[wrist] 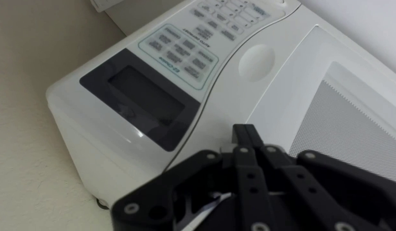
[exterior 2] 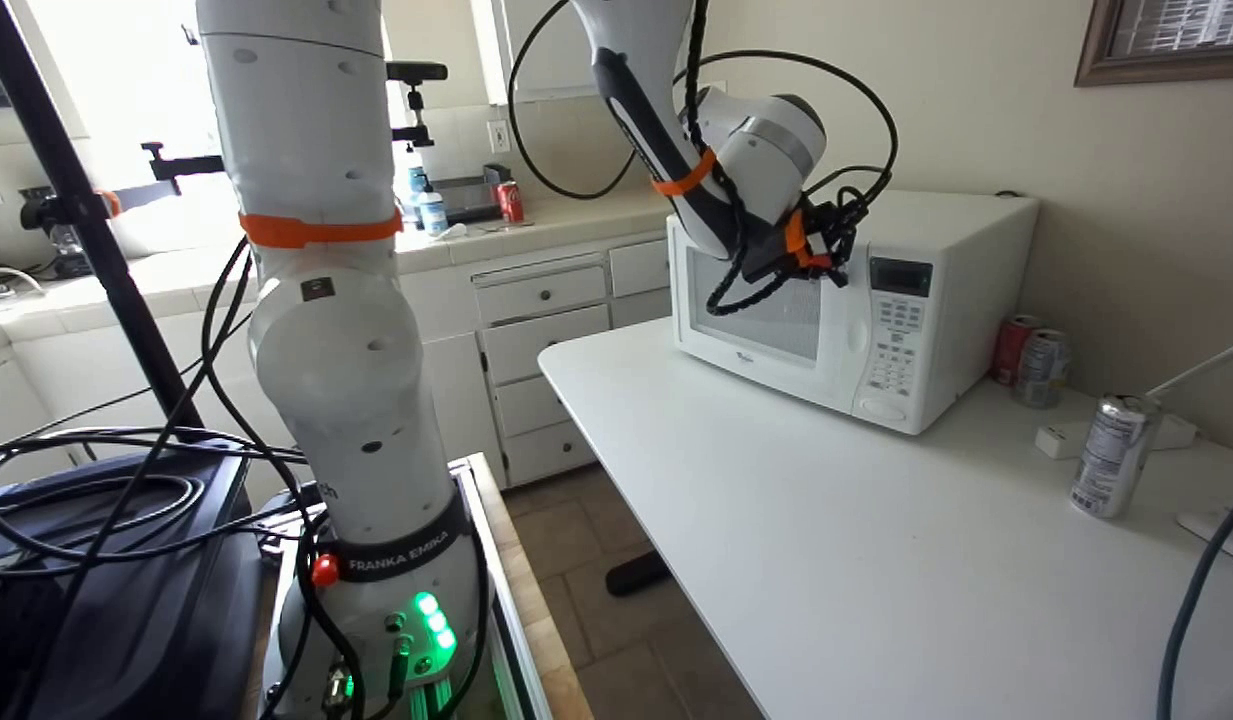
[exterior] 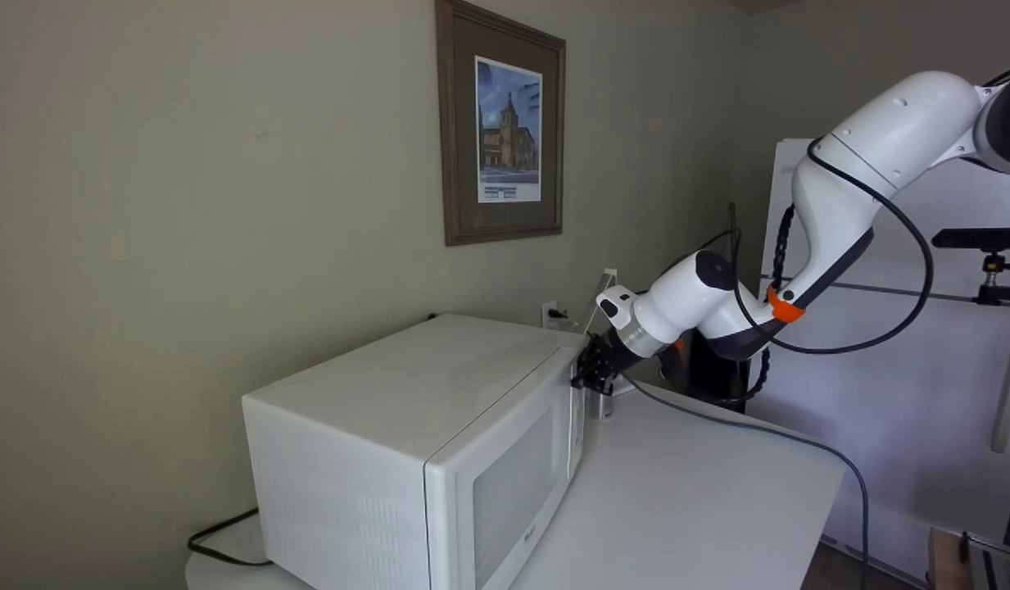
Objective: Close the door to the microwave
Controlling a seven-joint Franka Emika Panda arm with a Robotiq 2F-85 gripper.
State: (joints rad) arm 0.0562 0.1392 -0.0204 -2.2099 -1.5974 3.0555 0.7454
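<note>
The white microwave (exterior: 406, 369) stands on a white table against the wall; it also shows in an exterior view (exterior 2: 976, 270). Its door (exterior: 513, 492) lies flush with the body, with only a thin seam beside the control panel. The door shows in an exterior view (exterior 2: 776, 335) and in the wrist view (wrist: 342, 109). My gripper (wrist: 245, 128) is shut and empty, its fingertips pressed together. It is at the upper part of the door near the control panel, in both exterior views (exterior: 580, 378) (exterior 2: 842, 276). I cannot tell whether the tips touch the door.
A silver can (exterior 2: 1111, 455) stands on the table (exterior 2: 836, 560) beside a white bar (exterior 2: 1061, 440). A red can (exterior 2: 1012, 348) and a grey can (exterior 2: 1042, 368) stand behind the microwave's side. A dark cord (exterior: 226, 541) lies behind it. A loose cable (exterior: 742, 422) crosses the table.
</note>
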